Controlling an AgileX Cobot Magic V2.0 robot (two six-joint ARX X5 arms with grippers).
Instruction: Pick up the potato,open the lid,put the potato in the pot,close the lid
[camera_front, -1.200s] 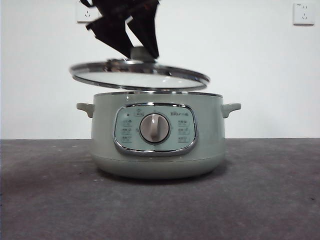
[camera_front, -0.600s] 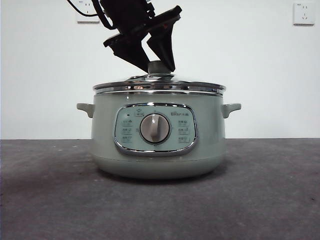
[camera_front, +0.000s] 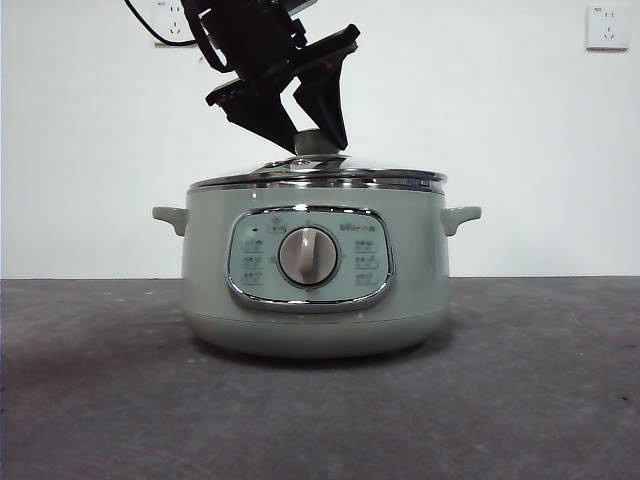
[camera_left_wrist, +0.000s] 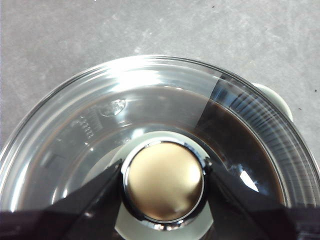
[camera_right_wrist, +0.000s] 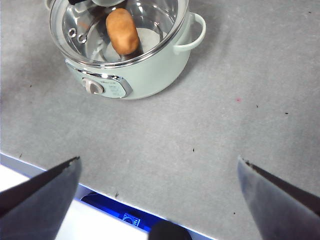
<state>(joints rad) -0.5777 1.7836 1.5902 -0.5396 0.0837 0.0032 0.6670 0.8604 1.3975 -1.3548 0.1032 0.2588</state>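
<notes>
Left gripper (camera_front: 308, 135) reaches down from eleven o'clock, jaws clamped on the lid (camera_front: 318, 178) knob atop the pot (camera_front: 315, 290); right gripper (camera_right_wrist: 159, 197) hangs wide open, empty.

Lid (camera_left_wrist: 100, 115) clear glossy glass, chrome rim, shiny metal-capped knob (camera_left_wrist: 164, 182). Pot (camera_front: 315, 300) smooth satin sage-green, plastic-looking; chrome-framed panel (camera_front: 310, 258), dull grey dial (camera_front: 308, 256). Potato (camera_right_wrist: 122, 31) matt orange-brown skin. Table (camera_front: 520, 400) rough matt grey. Right gripper (camera_right_wrist: 160, 197) jaws matt black.
</notes>
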